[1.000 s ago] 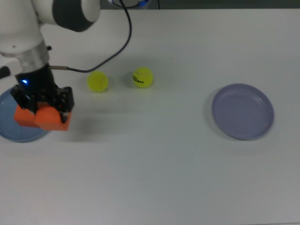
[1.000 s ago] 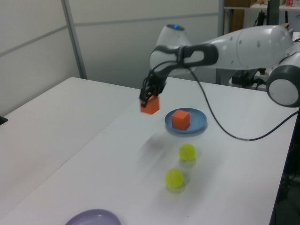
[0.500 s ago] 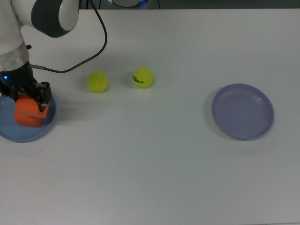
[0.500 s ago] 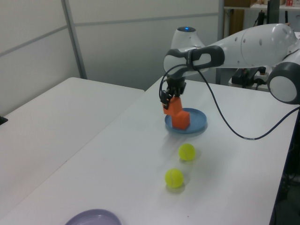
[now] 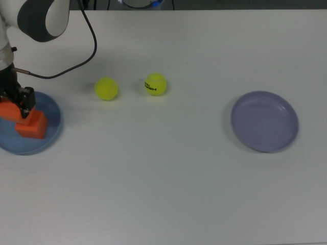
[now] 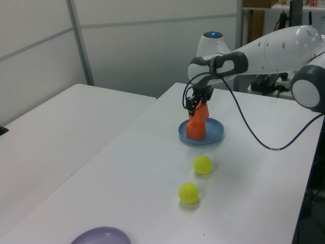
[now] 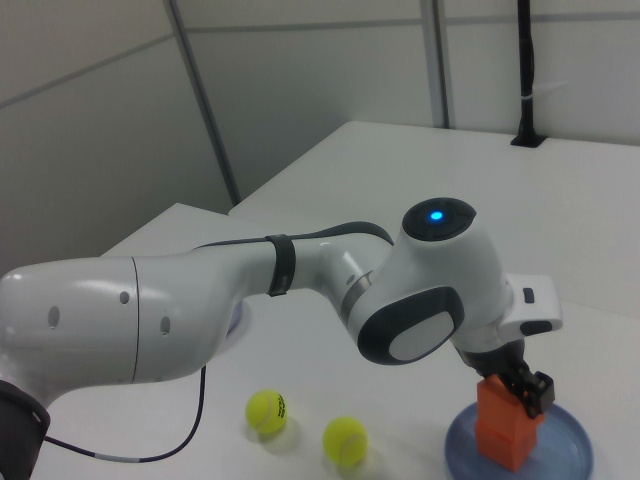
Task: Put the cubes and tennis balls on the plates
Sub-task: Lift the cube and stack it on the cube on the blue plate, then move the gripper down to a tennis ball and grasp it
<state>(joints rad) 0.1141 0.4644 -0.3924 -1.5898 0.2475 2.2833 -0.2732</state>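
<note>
Broadly, the white tabletop is plain and matte, and it fills the top view; in the left view a second white surface adjoins it, with a seam between them, and pale wall panels stand behind.

Over at the top view's left edge sits the light blue plate, with one orange cube resting on it; the tool is just above, clenched on a second orange cube that in the left view sits on top of the first one, though whether the two touch cannot be told. A black cable loops from the arm across the tabletop's far part.

Near the middle lie two tennis balls, apart from each other and off the plates: a plain one and, to the top view's right of it, one with black lettering; the lavender plate lies well apart at the top view's right, bare.
</note>
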